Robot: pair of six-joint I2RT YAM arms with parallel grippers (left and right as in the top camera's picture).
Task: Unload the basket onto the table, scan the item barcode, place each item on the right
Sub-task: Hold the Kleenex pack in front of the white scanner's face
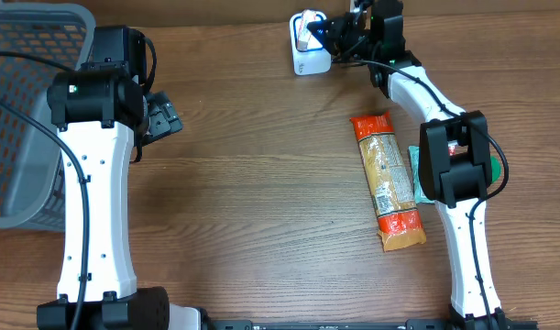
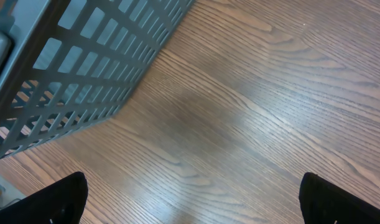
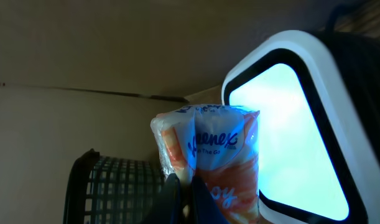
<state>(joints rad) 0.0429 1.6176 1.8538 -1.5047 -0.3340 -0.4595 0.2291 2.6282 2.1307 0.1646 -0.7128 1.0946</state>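
One grey basket (image 1: 23, 119) sits at the left edge of the desk (image 1: 261, 183). Beside it the left tool (image 1: 160, 117) hangs over bare wood, spread wide and holding nothing. Further along, at the far edge, stands one white scanner (image 1: 302, 60) with its window lit. The right tool (image 1: 339, 35) is pinched tight on one Kleenex tissue pack (image 3: 208, 155), held just before that window. Right of that lie one orange packet (image 1: 387, 179) and one teal packet (image 1: 417, 188), the latter partly hidden under the right arm (image 1: 454, 165).
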